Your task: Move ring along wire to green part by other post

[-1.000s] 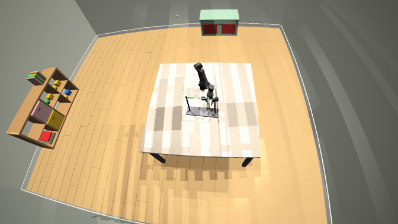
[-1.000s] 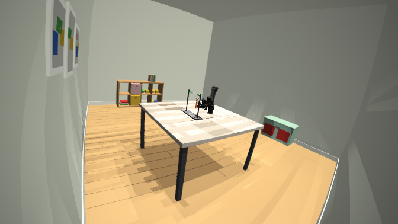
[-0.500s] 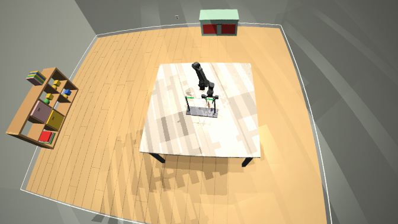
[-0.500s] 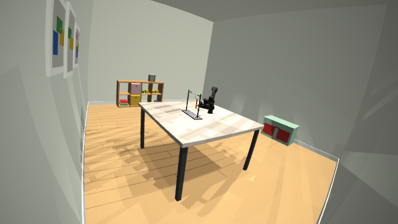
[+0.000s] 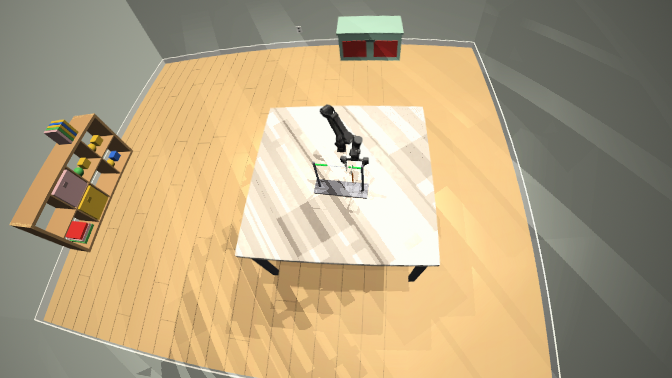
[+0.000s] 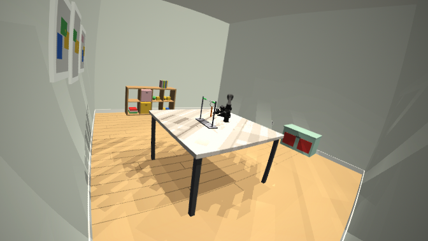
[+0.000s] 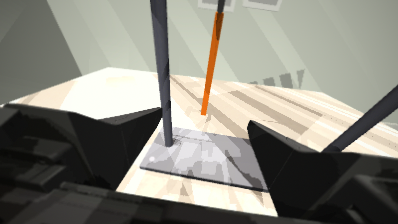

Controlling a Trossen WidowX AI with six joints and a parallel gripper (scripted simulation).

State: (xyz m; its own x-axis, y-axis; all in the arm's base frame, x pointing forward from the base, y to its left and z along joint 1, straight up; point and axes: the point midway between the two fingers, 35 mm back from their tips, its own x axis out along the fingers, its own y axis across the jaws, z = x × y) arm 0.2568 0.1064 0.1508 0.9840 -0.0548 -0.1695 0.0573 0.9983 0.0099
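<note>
The orange handle (image 5: pixel 352 177) (image 6: pixel 211 111) (image 7: pixel 210 70) hangs down below the ring (image 6: pixel 211 104). The ring hangs at the wire's green part (image 5: pixel 355 167) by the right post (image 5: pixel 363 177) (image 7: pixel 162 75) of the top view; its exact contact with the wire is too small to tell. The other green part (image 5: pixel 321 165) (image 6: pixel 204 99) is by the far post (image 5: pixel 317 176) (image 6: pixel 201 108). My gripper (image 5: pixel 354 161) (image 7: pixel 204 117) is wide open and empty. In the wrist view the handle stands beyond the fingertips, between their directions, held by neither. The ring is out of the wrist view.
The posts stand on a grey base plate (image 5: pixel 325 188) (image 7: pixel 220 155) on the table (image 5: pixel 400 225) (image 6: pixel 235 137). In the wrist view the nearer post stands close by the left fingertip; whether they touch is unclear. The far post (image 7: pixel 370 117) rises beyond the right finger.
</note>
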